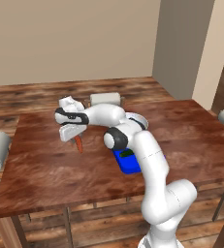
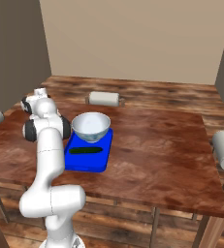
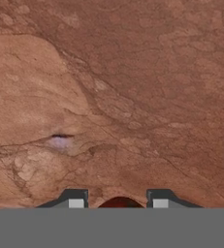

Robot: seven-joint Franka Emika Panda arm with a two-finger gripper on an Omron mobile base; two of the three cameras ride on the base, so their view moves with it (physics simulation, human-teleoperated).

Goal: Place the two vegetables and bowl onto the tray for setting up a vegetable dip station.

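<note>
Down at the table (image 1: pixel 45 164), the gripper (image 3: pixel 115 202) has its two fingers (image 3: pixel 75 199) on either side of the carrot (image 1: pixel 78 143), whose orange-red body shows rounded in the gap between them; whether they already press it cannot be told. Away from the fingers, toward the arm's base, the blue tray (image 2: pixel 91 162) lies flat with the cucumber (image 2: pixel 86 150) on it and the bowl (image 2: pixel 90 127) at its far end. No writing is readable anywhere
</note>
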